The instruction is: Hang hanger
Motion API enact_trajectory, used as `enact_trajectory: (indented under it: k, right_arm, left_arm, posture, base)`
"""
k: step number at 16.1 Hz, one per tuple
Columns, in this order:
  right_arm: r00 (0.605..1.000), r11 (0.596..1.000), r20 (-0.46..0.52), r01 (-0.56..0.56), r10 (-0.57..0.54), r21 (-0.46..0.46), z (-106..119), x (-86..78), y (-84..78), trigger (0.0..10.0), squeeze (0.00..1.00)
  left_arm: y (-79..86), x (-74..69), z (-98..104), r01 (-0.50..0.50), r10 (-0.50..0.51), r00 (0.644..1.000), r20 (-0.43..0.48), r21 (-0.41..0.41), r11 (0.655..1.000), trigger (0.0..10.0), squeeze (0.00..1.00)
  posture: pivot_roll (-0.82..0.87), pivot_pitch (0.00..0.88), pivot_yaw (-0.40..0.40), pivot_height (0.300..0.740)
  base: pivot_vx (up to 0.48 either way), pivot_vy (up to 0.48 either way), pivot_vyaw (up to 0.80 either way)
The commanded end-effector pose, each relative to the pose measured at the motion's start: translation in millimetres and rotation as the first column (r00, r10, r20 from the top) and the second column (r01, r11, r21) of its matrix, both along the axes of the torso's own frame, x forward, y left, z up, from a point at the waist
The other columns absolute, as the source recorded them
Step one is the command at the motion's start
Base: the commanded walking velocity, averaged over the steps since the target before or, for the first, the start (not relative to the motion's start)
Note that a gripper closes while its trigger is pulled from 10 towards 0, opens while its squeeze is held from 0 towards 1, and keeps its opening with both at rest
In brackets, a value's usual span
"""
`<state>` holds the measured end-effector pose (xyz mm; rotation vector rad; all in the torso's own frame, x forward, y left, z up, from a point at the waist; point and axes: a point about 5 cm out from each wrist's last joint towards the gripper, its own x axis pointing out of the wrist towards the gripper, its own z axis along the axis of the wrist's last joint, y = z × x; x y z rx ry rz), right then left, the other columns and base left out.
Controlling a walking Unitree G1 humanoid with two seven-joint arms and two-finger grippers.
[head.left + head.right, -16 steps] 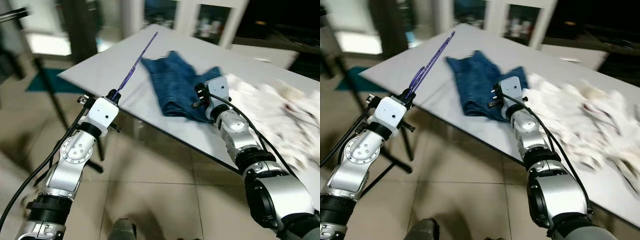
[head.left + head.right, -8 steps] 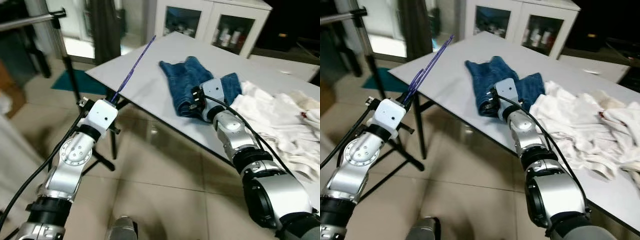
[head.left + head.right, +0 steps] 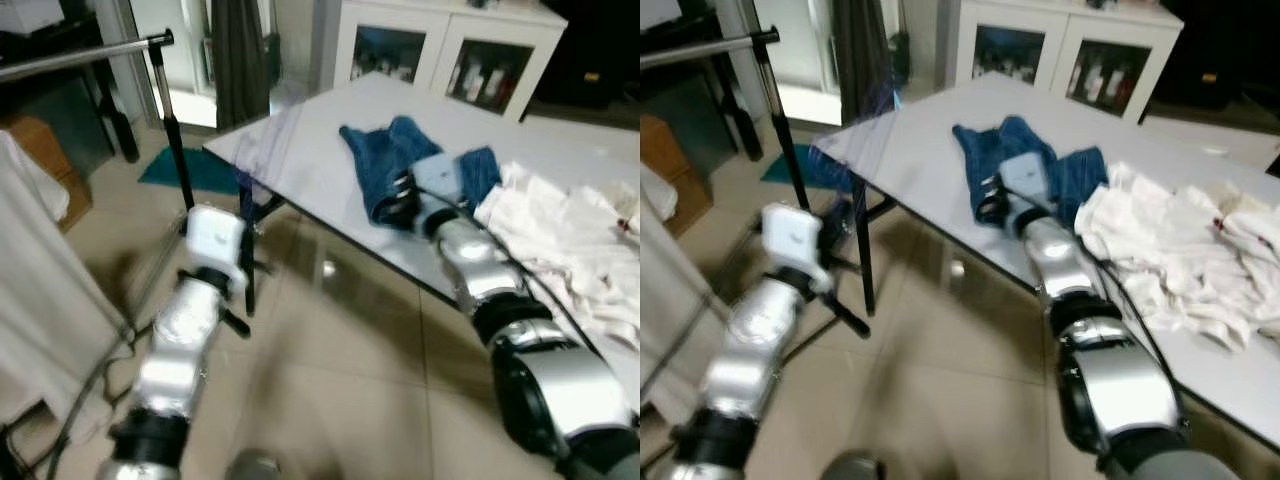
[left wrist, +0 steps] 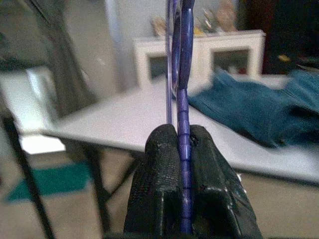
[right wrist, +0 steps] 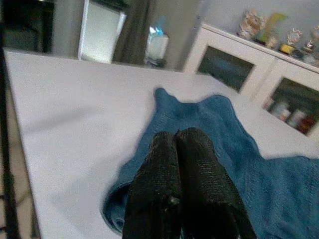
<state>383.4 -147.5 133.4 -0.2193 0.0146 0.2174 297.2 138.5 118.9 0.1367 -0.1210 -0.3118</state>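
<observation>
Carrying stage, I'd say: the left hand (image 4: 182,149) is pinched tight on the thin purple hanger (image 4: 182,74), which sticks straight out ahead of it. The garment rail (image 3: 90,57) stands off to the robot's left, well apart. Right hand (image 5: 175,149), fingers pressed together and holding nothing, hovers over the blue jeans (image 5: 219,134) on the tabletop (image 3: 310,150). Next, I reckon: lift the hook over that rail.

A home laundry area: clothes rail (image 3: 85,58), glass-fronted cabinet (image 3: 450,55), laundry-strewn table (image 3: 300,160).
</observation>
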Motion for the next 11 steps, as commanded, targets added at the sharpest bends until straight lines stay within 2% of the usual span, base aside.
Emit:
enact_trajectory:
  k: [1,3,5,6,7,9,11]
  right_arm:
    - [0.999,0.999,0.045,0.023,-0.024,0.033,2,-2.8,-7.2,10.0,0.0]
    - [0.995,0.995,0.101,0.009,-0.019,0.101,-6,-17.5,-13.1,10.0,0.0]
    - [0.994,0.994,0.108,-0.021,0.009,0.11,-22,-39.4,-14.7,10.0,0.0]
    - [0.995,0.993,0.096,-0.042,0.031,0.111,-37,-58.9,-16.2,10.0,0.0]
    - [0.995,0.992,0.073,-0.078,0.071,0.1,-60,-97.6,-18.9,10.0,0.0]
    - [0.995,0.992,0.067,-0.086,0.079,0.098,-69,-116.5,-22.2,10.0,0.0]
    - [0.995,0.992,0.079,-0.076,0.068,0.1,-69,-121.7,-25.2,10.0,0.0]
  left_arm:
    - [-5.9,-5.7,-4,0.024,-0.024,1.0,0.006,0.015,1.0,10.0,0.0]
    - [-10.9,-22.3,-13,0.037,-0.037,0.999,-0.005,-0.007,0.999,10.0,0.0]
    - [-11.0,-37.5,-20,0.055,-0.056,0.998,-0.032,-0.017,0.998,10.0,0.0]
    - [-9.6,-48.0,-27,0.072,-0.072,0.996,-0.055,0.004,0.997,10.0,0.0]
    - [-7.7,-66.3,-38,0.11,-0.105,0.991,-0.086,0.058,0.992,10.0,0.0]
    - [-5.4,-71.5,-40,0.115,-0.108,0.991,-0.081,0.088,0.99,10.0,0.0]
    - [-3.5,-70.0,-38,0.096,-0.091,0.994,-0.058,0.095,0.991,10.0,0.0]
  posture:
    - [0.24,0.013,-0.062,0.74]
    - [0.25,0.013,-0.063,0.74]
    - [0.25,0.017,-0.065,0.74]
    - [0.24,0.017,-0.066,0.74]
    - [0.24,0.017,-0.064,0.74]
    - [0.23,0.013,-0.052,0.74]
    - [0.23,0.009,-0.047,0.74]
  base:
    - [0.0,0.0,0.0]
    - [0.0,0.0,0.0]
    - [0.0,0.0,0.0]
    - [0.0,0.0,0.0]
    - [0.0,0.0,0.0]
    - [0.0,0.0,0.0]
    - [0.0,0.0,0.0]
